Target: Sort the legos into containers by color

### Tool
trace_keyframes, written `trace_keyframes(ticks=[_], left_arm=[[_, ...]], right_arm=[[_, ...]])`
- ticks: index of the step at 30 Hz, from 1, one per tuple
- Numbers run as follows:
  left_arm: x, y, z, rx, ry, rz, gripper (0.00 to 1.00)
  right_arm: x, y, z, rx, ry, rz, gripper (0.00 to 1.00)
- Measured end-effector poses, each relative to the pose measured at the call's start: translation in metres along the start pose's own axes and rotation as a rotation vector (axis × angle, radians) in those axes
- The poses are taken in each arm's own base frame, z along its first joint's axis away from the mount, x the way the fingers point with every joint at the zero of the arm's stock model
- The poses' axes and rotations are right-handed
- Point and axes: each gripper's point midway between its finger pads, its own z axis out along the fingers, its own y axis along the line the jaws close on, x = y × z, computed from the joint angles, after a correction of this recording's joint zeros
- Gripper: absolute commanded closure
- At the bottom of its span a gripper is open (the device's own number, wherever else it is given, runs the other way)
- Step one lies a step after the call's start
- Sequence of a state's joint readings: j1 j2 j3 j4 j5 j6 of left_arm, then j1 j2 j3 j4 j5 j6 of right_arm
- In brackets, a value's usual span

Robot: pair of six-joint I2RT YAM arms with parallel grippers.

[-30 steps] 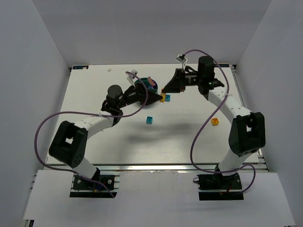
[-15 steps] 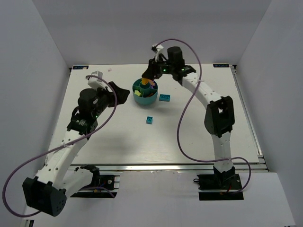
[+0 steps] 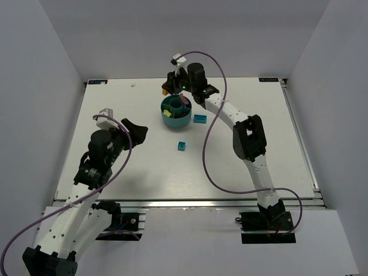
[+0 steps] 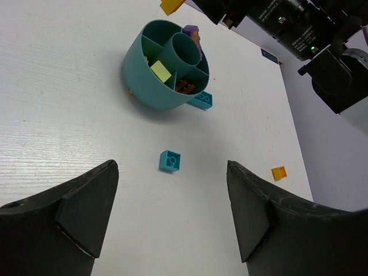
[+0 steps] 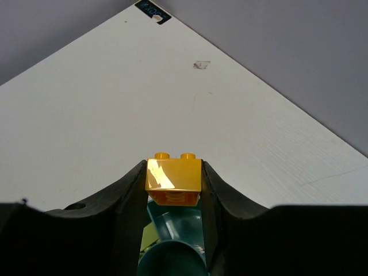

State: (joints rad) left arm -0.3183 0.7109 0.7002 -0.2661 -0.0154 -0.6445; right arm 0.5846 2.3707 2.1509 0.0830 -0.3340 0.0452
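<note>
Legos lie partly sorted around a teal divided bowl [image 3: 172, 122] that stands close to the far edge of the bench [image 3: 115, 103], about midway along it. The right pincer [image 3: 167, 88] hangs over the far rim of the bowl, its jaws about half apart and clamped on two sides of an orange lego [image 5: 173, 179], studs up. The right wrist view shows that lego clear above the bowl's centre cup [image 4: 185, 52]. The left pincer [image 3: 138, 130] is over the left half of the bench, well apart from the bowl, jaws spread wide with nothing between them. Inside the wedges a pale yellow-green piece [image 4: 161, 72], a dark orange-brown piece [image 4: 184, 86] and, on the far side, a purple piece [image 4: 192, 31] show. A flat teal lego [image 3: 200, 118] lies just beside the bowl on its right; whether it touches the wall is hard to tell. A square teal lego [image 3: 181, 146] lies alone nearer the middle of the bench, and a second orange lego [image 4: 279, 172] rests farther towards the right edge, apart from everything else.
</note>
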Motion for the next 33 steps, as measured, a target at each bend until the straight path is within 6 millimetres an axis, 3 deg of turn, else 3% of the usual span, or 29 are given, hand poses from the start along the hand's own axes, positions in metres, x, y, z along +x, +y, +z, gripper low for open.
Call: trace_keyframes(ticks=[10, 22, 23, 27, 28, 31, 33], left_arm=[[0.004, 0.004, -0.002, -0.017, 0.016, -0.005, 0.15], [0.006, 0.005, -0.004, -0.015, 0.013, -0.015, 0.15], [0.006, 0.005, -0.004, -0.015, 0.013, -0.015, 0.15], [0.006, 0.005, -0.004, -0.015, 0.013, -0.016, 0.15], [0.006, 0.005, -0.004, -0.014, 0.012, -0.018, 0.15], [0.007, 0.005, -0.005, -0.014, 0.012, -0.020, 0.15], [0.007, 0.005, -0.005, -0.013, 0.011, -0.023, 0.14]], right_arm=[[0.040, -0.014, 0.015, 0.037, 0.042, -0.033, 1.00], [0.047, -0.011, 0.005, 0.032, 0.055, -0.088, 0.99], [0.048, -0.011, 0.005, 0.033, 0.059, -0.087, 0.86], [0.054, -0.011, 0.004, 0.033, 0.082, -0.086, 0.73], [0.055, -0.011, 0.003, 0.032, 0.086, -0.088, 0.61], [0.058, -0.011, 0.003, 0.031, 0.098, -0.090, 0.39], [0.059, -0.010, 0.002, 0.024, 0.102, -0.092, 0.33]])
